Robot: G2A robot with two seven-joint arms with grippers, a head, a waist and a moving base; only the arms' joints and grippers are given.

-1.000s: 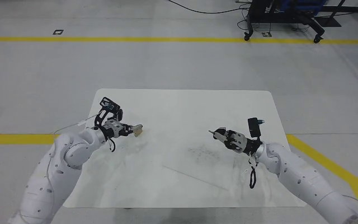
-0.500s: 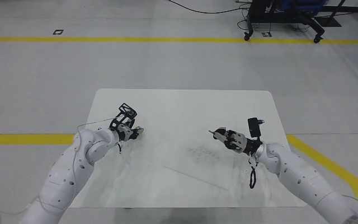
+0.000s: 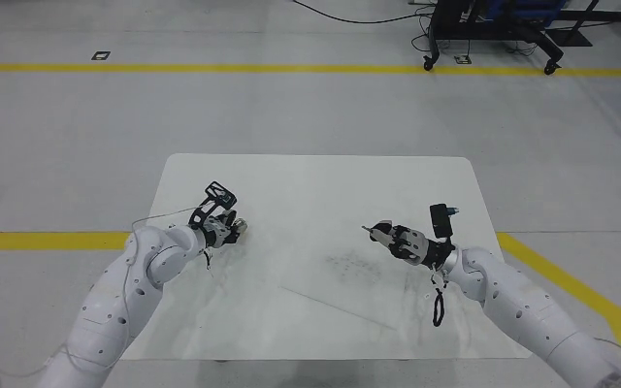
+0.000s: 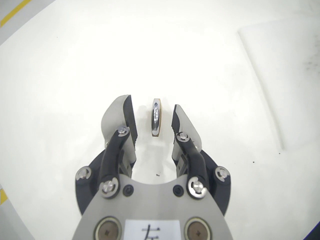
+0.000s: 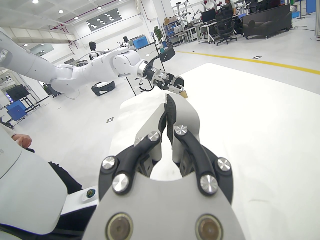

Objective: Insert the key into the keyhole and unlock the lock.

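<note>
Nearest, the right gripper (image 3: 378, 232) hangs over the right half of the table (image 3: 320, 184). Its 2 fingers are pinched together on the key (image 3: 367, 229), whose thin tip juts toward the middle. Well apart from it, over the left half, the left gripper (image 3: 231, 230) points down with its fingers moderately spread. The brass lock (image 4: 156, 118) stands on edge on the table between them, touching neither pad. Beyond the table's far edge runs 1 yellow floor line (image 3: 291, 68), and farther still stands a dark wheeled cart (image 3: 495, 29).
</note>
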